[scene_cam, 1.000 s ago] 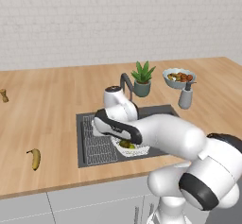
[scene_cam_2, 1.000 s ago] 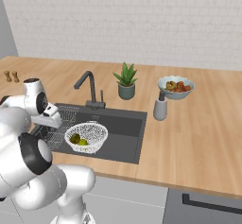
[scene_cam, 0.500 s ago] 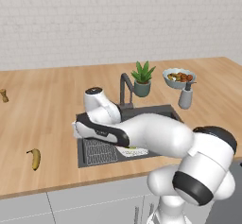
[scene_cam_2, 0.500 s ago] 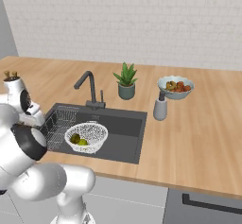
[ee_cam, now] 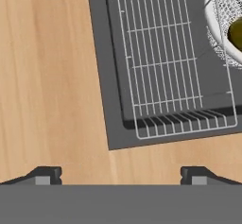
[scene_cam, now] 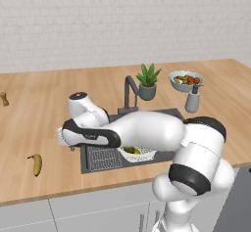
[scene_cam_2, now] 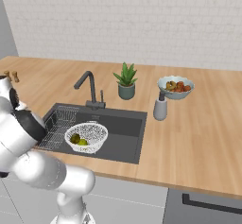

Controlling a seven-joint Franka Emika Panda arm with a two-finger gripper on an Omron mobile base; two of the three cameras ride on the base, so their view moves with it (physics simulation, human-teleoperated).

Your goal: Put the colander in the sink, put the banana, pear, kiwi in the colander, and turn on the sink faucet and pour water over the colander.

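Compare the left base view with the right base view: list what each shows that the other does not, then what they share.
Left base view alone: the banana lying on the counter left of the sink.
Right base view alone: the colander unobstructed, with the pear and kiwi inside it.
Shared: the sink with its wire rack, the sink faucet, the potted plant, the fruit bowl and the grey dispenser.

a wooden counter [scene_cam_2: 198, 138] holds the sunken sink [scene_cam_2: 125, 140], a banana [scene_cam: 36, 164], a potted plant [scene_cam_2: 125, 81], a fruit bowl [scene_cam_2: 175, 86] and a soap bottle [scene_cam_2: 160, 107].
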